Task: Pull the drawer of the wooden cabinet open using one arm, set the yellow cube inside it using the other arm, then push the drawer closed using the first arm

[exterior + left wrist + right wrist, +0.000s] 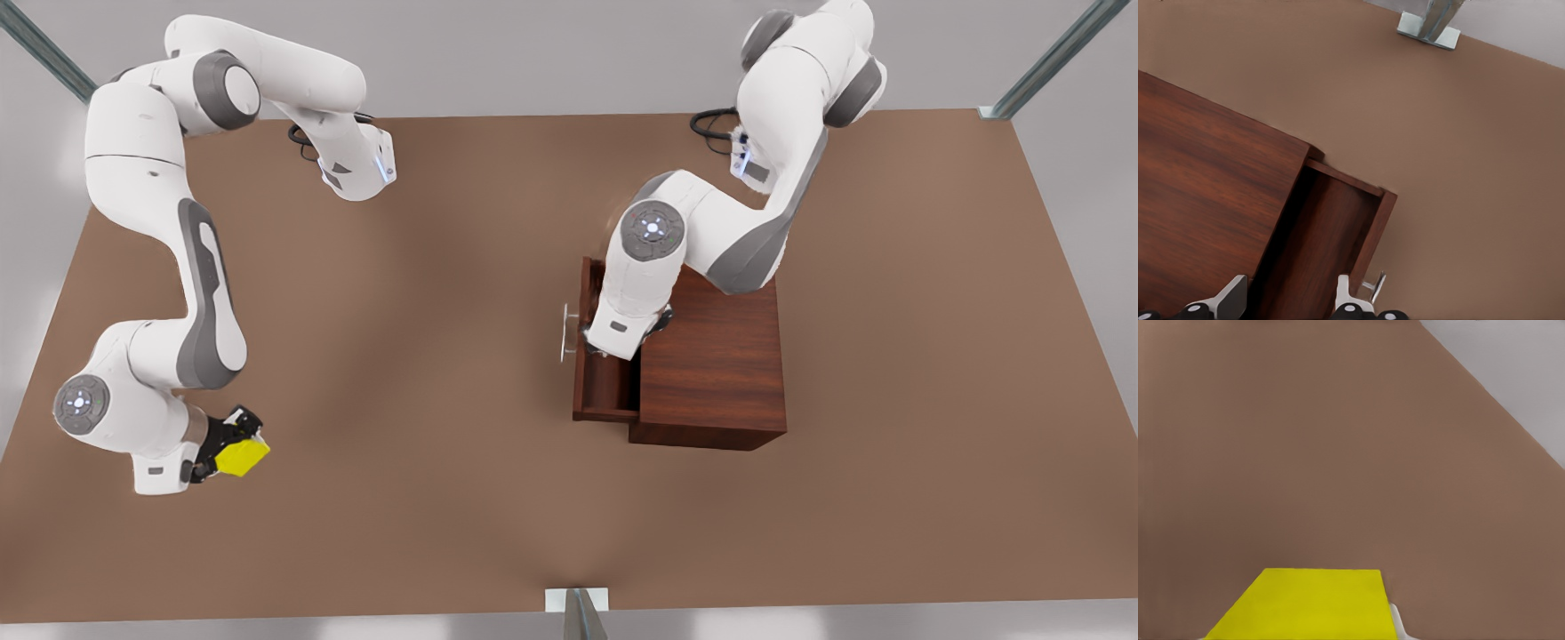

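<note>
A: What sits nearest the table's (498, 373) near edge?

B: A small metal bracket (576, 601), right at the middle of that edge. Toward the near corner on the front view's left, the right gripper (229, 444) is clamped on the yellow cube (242, 456), holding it above bare tabletop. The right wrist view shows the cube (1305, 603) between the fingers (1397, 623).

A: And the cabinet?

B: The wooden cabinet (711, 356) stands mid-table, toward the front view's right, well apart from the cube. Its drawer (605, 382) is pulled out partway, its inside bare, the handle (566, 333) facing the cube's side.

A: Anything in the way?

B: The left arm's wrist hangs over the drawer opening. In the left wrist view, the left gripper (1288, 300) has its fingers (1345, 293) spread apart above the drawer (1331, 233), one beside the handle (1377, 287). A frame post (1049, 58) rises at each far corner.
</note>
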`<action>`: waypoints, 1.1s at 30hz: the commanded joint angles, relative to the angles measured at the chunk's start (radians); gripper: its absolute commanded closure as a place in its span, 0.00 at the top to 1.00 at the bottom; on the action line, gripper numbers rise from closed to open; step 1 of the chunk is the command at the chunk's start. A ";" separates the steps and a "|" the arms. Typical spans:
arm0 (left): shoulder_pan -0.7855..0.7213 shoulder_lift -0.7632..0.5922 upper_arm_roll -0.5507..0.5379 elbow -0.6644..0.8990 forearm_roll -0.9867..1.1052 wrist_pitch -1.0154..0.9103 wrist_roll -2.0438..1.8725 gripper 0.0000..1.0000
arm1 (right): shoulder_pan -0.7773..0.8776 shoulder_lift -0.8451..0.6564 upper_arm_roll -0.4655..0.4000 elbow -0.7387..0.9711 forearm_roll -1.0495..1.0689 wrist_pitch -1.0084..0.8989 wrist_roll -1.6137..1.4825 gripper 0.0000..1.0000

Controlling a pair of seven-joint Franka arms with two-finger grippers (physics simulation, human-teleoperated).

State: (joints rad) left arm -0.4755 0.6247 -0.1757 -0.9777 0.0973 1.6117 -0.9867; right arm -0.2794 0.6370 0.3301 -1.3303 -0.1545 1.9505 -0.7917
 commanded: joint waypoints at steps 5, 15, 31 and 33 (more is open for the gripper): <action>0.317 -0.034 0.018 0.001 -0.119 -0.188 0.105 0.21 | 0.137 -0.023 0.142 0.025 -0.008 -0.156 0.720 0.59; 0.304 -0.043 0.100 0.001 -0.174 -0.145 -0.247 0.21 | 0.559 0.004 0.202 0.160 -0.010 0.011 0.781 0.60; 0.302 -0.043 0.093 -0.004 -0.176 -0.145 -0.244 0.21 | 0.784 0.150 0.178 0.195 -0.152 0.211 0.726 0.65; 0.301 -0.043 0.093 -0.004 -0.176 -0.145 -0.244 0.21 | 0.786 0.155 0.178 0.195 -0.154 0.211 0.723 0.65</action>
State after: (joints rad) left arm -0.1739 0.5829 -0.0827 -0.9823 -0.0782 1.4658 -1.1453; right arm 0.5053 0.7909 0.5072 -1.1363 -0.2846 2.1180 -0.1679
